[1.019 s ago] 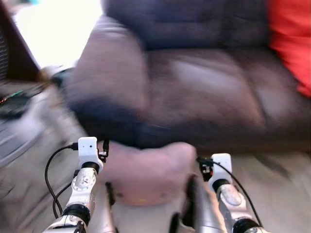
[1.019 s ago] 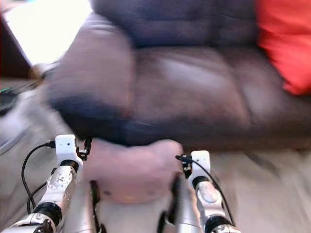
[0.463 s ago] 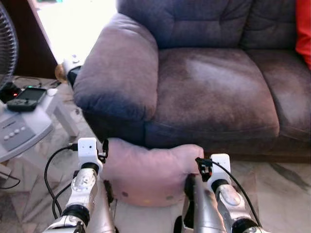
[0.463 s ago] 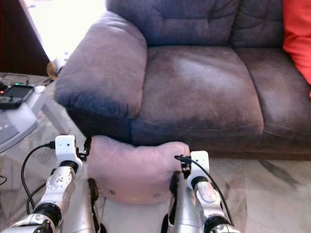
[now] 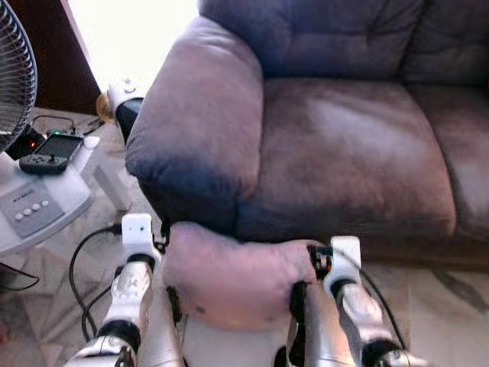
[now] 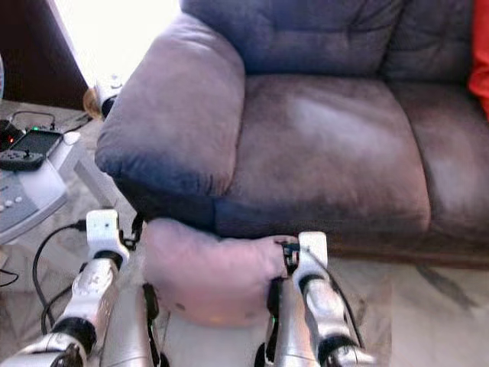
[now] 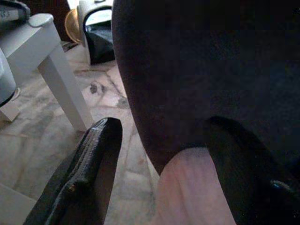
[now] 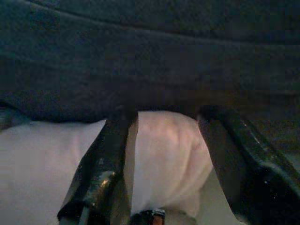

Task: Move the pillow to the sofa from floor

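A: Where is the pillow (image 5: 229, 279)?
B: It is held up between the two arms, in front of the sofa (image 5: 344, 145), close under the front edge of the seat and just below the near armrest (image 5: 200, 122). It is pale pink and bulges between the wrists.

A: What is the left gripper (image 7: 164, 154) doing?
B: It is at the pillow's left end. In the left wrist view its two black fingers (image 7: 86, 176) stand spread apart, with the pillow's corner between them, nearer the far finger. I cannot tell whether either finger presses it.

A: And the right gripper (image 8: 166, 140)?
B: It is at the pillow's right end. Its fingers (image 8: 105, 164) are also spread, and a fold of the pillow sits between them, pushing against the near one. The sofa's dark front fills the space just beyond.

A: Is the pillow on the seat?
B: No. It hangs lower than the cushion (image 6: 328, 153), against the sofa's front.

A: What else is around?
B: To the robot's left stands a small white table (image 5: 46, 195) with a dark handset (image 5: 47, 149) on it, and part of a fan grille (image 5: 15, 80) at the edge. The floor (image 6: 428, 306) is pale marbled tile. A sliver of red (image 6: 481, 53) shows at the sofa's far right.
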Tool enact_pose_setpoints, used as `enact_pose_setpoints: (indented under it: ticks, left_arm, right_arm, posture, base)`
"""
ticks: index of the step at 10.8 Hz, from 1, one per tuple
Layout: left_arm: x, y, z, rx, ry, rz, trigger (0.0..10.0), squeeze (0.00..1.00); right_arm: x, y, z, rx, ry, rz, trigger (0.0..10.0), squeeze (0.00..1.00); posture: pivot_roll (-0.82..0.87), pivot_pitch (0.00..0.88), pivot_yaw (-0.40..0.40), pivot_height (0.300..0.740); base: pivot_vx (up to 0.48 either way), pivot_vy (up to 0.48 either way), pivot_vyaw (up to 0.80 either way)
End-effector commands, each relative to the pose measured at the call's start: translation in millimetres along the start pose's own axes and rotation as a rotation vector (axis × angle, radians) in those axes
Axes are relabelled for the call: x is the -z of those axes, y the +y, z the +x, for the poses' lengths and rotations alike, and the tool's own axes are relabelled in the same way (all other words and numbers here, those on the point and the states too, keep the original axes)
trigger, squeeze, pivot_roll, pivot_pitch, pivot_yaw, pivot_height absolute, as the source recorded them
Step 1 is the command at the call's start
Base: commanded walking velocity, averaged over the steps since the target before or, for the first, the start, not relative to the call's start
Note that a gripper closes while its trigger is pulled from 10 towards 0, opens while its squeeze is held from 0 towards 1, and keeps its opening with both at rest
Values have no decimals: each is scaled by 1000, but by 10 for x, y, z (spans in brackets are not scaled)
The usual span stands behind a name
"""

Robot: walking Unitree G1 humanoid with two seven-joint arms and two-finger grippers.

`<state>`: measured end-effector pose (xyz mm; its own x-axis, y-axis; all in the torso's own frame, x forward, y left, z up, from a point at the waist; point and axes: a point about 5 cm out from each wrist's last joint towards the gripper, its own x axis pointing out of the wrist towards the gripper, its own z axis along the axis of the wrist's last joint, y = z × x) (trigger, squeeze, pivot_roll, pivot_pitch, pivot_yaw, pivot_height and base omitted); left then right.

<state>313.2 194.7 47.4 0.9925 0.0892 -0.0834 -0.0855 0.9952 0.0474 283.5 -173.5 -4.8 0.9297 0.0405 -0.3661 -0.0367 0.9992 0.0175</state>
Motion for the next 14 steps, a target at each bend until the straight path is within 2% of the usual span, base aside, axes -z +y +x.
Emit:
enact_pose_setpoints:
  ticks: [1, 2, 3, 4, 5, 7, 10, 11, 14]
  left_arm:
    - [89, 9, -40, 5, 46, 1, 10000, 0]
    - [73, -5, -30, 12, 40, 3, 10000, 0]
    - [68, -8, -31, 19, 35, 8, 10000, 0]
    - [67, -8, -33, 20, 33, 8, 10000, 0]
    - [65, -3, -36, 23, 31, 10, 10000, 0]
    - [54, 7, -35, 30, 26, 12, 10000, 0]
    - [10, 1, -14, 46, 12, 12, 10000, 0]
    - [10, 6, -16, 49, 12, 11, 10000, 0]
    - [19, 4, -35, 61, 10, 5, 10000, 0]
  right_arm:
    - [81, -18, -29, 11, 42, 11, 10000, 0]
    - [79, -28, -3, 43, 82, 9, 10000, 0]
    - [38, -24, 23, 46, 73, 78, 10000, 0]
    - [7, -26, 41, 51, 70, 80, 10000, 1000]
    - [-62, -8, 82, 50, 59, 139, 10000, 1000]
    - [-145, 5, 147, 59, 93, 183, 10000, 1000]
    - [-301, 77, 235, 9, 97, 260, 10000, 1000]
    - [-303, 65, 245, 20, 132, 240, 10000, 1000]
    - [-345, -9, 253, 47, 123, 236, 10000, 1000]
  posture:
    - [92, 119, -46, 473]
    - [96, 122, -47, 473]
    - [100, 126, -48, 473]
    - [103, 128, -48, 473]
    - [106, 135, -48, 473]
    - [108, 147, -48, 473]
    - [117, 168, -48, 473]
    - [115, 169, -48, 473]
    - [116, 175, -47, 473]
  base:
    - [0, 0, 0]
    - [0, 0, 0]
    - [0, 0, 0]
    - [0, 0, 0]
    - [0, 0, 0]
    - [0, 0, 0]
    - [0, 0, 0]
    - [0, 0, 0]
    - [0, 0, 0]
